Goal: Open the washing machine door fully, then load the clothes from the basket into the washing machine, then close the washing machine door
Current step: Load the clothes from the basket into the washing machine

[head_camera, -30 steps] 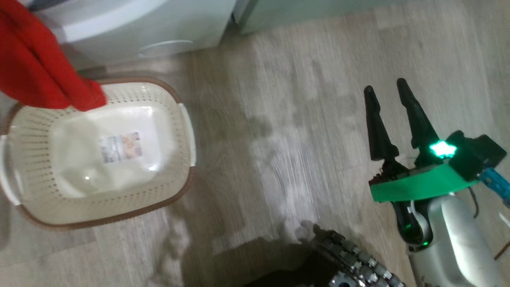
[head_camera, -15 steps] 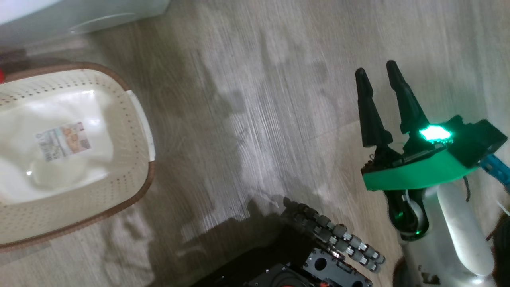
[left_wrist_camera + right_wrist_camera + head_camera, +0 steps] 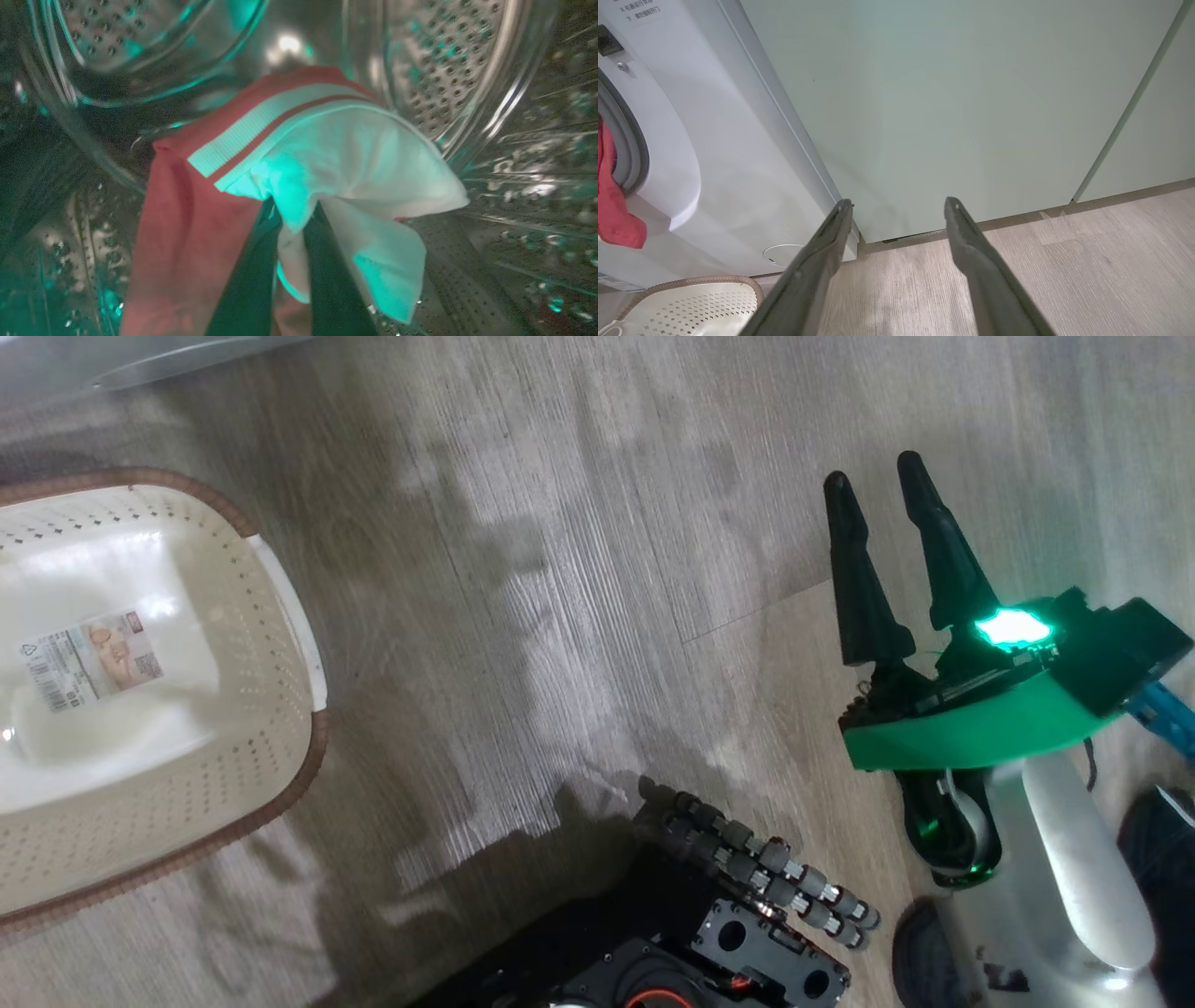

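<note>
Left claw [image 3: 295, 217] pinched on clothes [image 3: 345, 154] inside washing machine [image 3: 467, 60]. Right claw [image 3: 870, 469] spread wide, holding nothing, above floor [image 3: 579, 569].

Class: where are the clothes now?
In the left wrist view the clothes are inside the washing machine's steel drum, pinched by the left gripper; in the right wrist view a red end hangs over the opening.
</note>
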You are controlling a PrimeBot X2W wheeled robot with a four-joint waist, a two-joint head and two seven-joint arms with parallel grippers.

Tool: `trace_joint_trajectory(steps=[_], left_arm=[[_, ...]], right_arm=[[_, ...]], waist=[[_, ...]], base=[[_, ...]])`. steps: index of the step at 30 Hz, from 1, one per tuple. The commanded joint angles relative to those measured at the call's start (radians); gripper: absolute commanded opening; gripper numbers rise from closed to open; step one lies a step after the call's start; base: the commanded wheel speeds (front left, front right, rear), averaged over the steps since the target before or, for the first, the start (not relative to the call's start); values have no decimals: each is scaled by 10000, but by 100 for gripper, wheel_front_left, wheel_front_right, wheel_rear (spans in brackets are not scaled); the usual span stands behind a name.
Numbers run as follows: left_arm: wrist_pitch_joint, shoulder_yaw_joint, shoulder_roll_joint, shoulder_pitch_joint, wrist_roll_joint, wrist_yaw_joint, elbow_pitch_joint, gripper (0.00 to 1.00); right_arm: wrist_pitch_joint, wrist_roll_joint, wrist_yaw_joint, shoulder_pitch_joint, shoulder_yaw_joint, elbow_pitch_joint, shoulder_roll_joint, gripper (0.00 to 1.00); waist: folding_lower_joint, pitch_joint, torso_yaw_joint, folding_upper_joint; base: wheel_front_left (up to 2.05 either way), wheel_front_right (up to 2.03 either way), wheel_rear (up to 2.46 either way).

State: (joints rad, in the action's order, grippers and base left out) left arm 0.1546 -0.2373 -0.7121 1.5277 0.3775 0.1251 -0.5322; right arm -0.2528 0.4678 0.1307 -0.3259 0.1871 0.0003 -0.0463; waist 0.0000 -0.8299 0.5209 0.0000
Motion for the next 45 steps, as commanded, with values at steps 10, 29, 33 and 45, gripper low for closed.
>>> trace_joint_trajectory(steps=[10, 29, 33, 45], left_arm=[[-140, 332, 14, -481, 657, -240, -1292, 0], [-3506, 391, 1526, -6086, 1078, 911, 2304, 100], [-3607, 402, 1786, -7953, 1109, 1567, 4143, 100], [-3836, -45, 2412, -11766, 924, 2697, 7144, 100]], right_arm=[[-89, -95, 0, 52, 4, -328, -39, 100], [-89, -1343, 0, 560, -830, 1, -39, 100], [-89, -1628, 0, 632, -1028, 84, -39, 100], [-73, -2057, 0, 617, -1377, 607, -39, 100]], waist=[[0, 92, -304, 0], [0, 2250, -2116, 0], [0, 2576, -2550, 0], [0, 3216, -3358, 0]], base=[[0, 0, 0], [0, 0, 0], [0, 0, 0], [0, 0, 0]])
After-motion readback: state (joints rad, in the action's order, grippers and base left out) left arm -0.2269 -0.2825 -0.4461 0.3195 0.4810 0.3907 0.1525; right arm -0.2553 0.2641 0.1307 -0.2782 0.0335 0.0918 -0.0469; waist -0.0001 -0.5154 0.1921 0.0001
